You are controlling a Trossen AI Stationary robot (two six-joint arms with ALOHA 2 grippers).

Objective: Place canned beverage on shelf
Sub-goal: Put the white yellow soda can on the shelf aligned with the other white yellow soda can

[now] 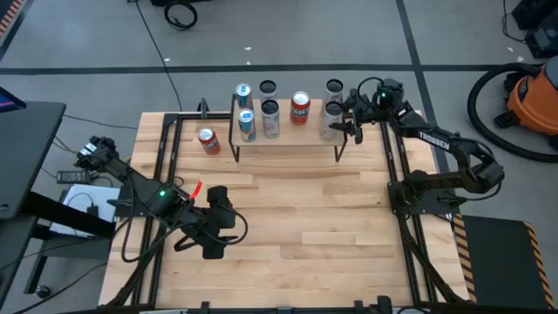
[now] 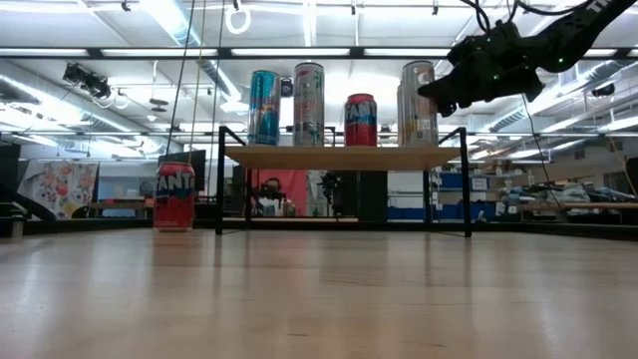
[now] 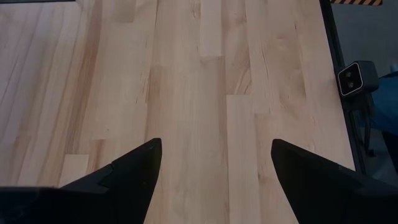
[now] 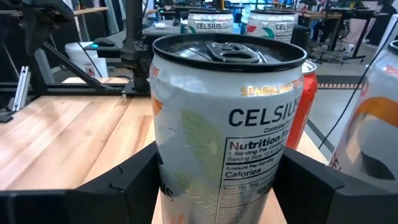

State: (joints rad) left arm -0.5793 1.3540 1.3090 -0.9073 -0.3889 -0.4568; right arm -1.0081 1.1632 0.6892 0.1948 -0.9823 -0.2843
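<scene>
The shelf [image 2: 344, 157] stands at the table's far side with several upright cans on it: a blue one [image 2: 263, 107], a white one [image 2: 308, 103] and a red one [image 2: 361, 120]. At its right end stands a white Celsius can [image 4: 227, 124], with my right gripper [image 4: 217, 180] shut on it. Another white can [image 4: 373, 124] stands close beside it. A red Fanta can [image 2: 174, 196] rests upright on the tabletop left of the shelf. My left gripper [image 3: 214, 180] hangs open over the table's near left part, with nothing between its fingers. My right gripper has the Celsius can's round wall [image 4: 163, 155] pinched between its two fingers, one on each side, near the can's middle. The fingers come almost level from the table's right side. The can stands upright; its base is hidden by the fingers.
The shelf's black legs [image 1: 235, 148] stand on the table's far half. A black frame rail [image 1: 388, 157] runs along the table's right side. An orange vacuum [image 1: 532, 92] sits on the floor beyond the right edge. Bare wood [image 1: 296, 227] lies between both arms.
</scene>
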